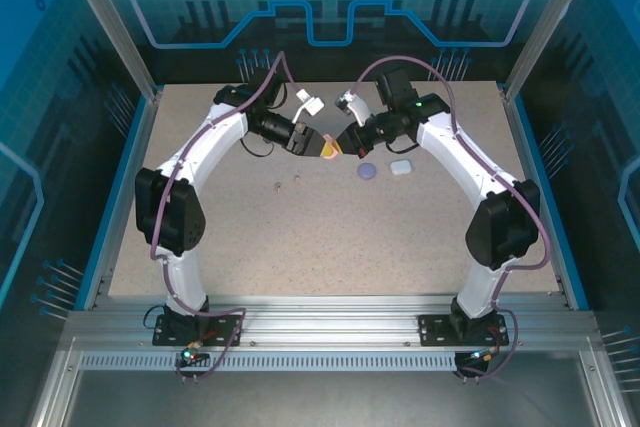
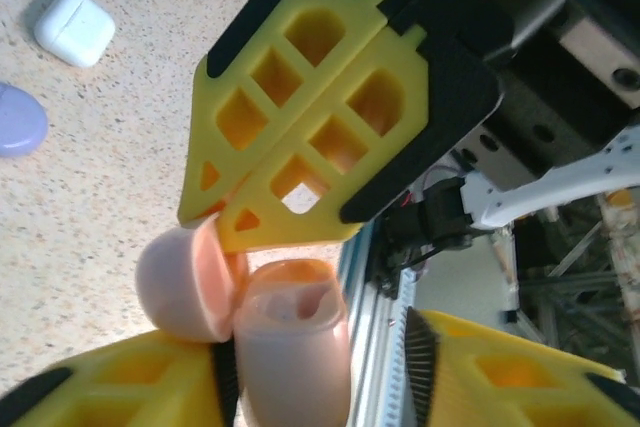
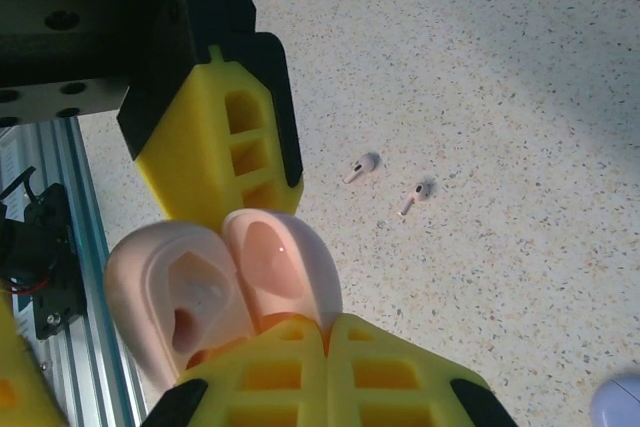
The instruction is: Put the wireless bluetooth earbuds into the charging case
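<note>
Centrally, the pale pink glossy charging case (image 2: 290,347) sits open between the two arms, its rounded lid (image 2: 180,282) swung aside. Whether its wells hold anything I cannot tell. The left gripper (image 2: 320,382) has its yellow jaws parted, one finger against the case and a gap on the other side. The right gripper (image 3: 325,332) is closed, its tips touching the case by the lid. From the right wrist, two tiny pale earbuds (image 3: 358,169) lie on the speckled table (image 3: 500,67), well apart from the case. From the left wrist, a flat purple case (image 2: 15,119) and a white rounded case (image 2: 75,27), both closed, rest beyond it.
</note>
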Controlling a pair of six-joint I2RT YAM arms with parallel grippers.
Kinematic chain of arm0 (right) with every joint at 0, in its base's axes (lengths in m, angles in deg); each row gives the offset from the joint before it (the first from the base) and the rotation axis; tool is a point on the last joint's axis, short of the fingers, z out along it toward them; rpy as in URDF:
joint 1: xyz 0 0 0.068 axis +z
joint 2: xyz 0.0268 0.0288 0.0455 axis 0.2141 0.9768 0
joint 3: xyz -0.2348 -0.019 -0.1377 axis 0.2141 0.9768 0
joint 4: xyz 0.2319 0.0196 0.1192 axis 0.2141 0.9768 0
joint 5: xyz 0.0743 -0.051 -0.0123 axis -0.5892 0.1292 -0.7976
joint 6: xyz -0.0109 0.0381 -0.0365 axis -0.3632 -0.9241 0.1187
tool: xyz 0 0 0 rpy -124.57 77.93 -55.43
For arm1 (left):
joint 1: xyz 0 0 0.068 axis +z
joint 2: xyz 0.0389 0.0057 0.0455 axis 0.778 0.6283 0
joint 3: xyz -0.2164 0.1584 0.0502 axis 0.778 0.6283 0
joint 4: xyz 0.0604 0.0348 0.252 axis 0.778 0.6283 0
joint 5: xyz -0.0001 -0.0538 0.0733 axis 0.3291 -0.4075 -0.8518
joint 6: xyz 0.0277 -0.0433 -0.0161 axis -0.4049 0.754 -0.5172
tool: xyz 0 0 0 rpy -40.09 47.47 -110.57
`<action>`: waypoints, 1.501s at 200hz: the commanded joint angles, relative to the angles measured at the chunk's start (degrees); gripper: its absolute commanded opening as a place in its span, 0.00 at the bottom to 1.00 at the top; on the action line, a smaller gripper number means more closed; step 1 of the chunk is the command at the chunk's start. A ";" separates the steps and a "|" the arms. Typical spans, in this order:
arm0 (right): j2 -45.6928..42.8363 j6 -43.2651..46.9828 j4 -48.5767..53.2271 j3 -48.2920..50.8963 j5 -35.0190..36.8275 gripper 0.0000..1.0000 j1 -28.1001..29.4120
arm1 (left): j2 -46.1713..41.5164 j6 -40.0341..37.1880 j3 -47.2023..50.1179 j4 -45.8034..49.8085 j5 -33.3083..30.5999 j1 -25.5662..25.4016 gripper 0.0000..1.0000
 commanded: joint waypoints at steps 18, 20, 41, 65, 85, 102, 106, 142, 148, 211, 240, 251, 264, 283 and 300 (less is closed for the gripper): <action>-0.19 1.91 3.79 -2.03 -1.30 0.00 0.42 | 0.55 -1.97 -2.49 -0.20 2.30 0.60 0.55; -0.17 1.92 3.77 -2.08 -1.37 0.00 0.42 | 0.55 -2.05 -2.60 -0.17 2.30 0.57 0.55; 0.16 2.22 4.50 -2.74 -2.00 0.00 0.42 | 0.85 -2.51 -3.21 0.69 2.48 0.56 0.53; 0.22 2.59 5.12 -3.20 -2.09 0.00 0.51 | 1.40 -3.37 -4.13 1.83 2.26 0.56 0.53; 0.40 3.32 6.34 -3.91 -2.25 0.00 0.57 | 2.19 -4.15 -5.09 2.83 1.95 0.59 0.51; 0.45 3.74 7.05 -4.24 -2.10 0.00 0.59 | 2.96 -4.62 -6.05 3.67 1.84 0.56 0.49; 0.46 3.75 7.17 -4.35 -2.01 0.00 0.58 | 3.16 -4.62 -6.26 3.78 1.83 0.56 0.48; 0.91 4.03 7.97 -5.26 -1.62 0.00 0.68 | 4.41 -5.06 -8.00 4.65 1.73 0.56 0.41; 1.01 4.17 8.13 -5.37 -1.64 0.00 0.76 | 4.50 -5.13 -8.18 4.60 1.83 0.56 0.41; 2.52 4.81 9.36 -6.96 -1.12 0.00 1.29 | 5.81 -5.87 -9.37 6.00 2.12 0.56 0.39; 3.07 4.99 9.65 -7.57 -0.86 0.00 1.48 | 6.17 -6.02 -9.72 6.11 2.11 0.47 0.39; 3.17 4.96 9.67 -7.63 -0.69 0.00 1.56 | 6.25 -6.20 -9.81 6.16 1.92 0.47 0.39; 3.16 4.96 9.74 -7.84 -0.68 0.00 1.56 | 6.35 -6.04 -9.89 6.11 2.03 0.47 0.39; 3.12 4.86 9.76 -8.11 -0.10 0.00 1.65 | 6.70 -5.94 -10.31 6.31 2.00 0.47 0.41; 2.99 4.82 9.65 -8.19 0.10 0.00 1.68 | 6.96 -6.06 -10.43 6.41 1.95 0.42 0.41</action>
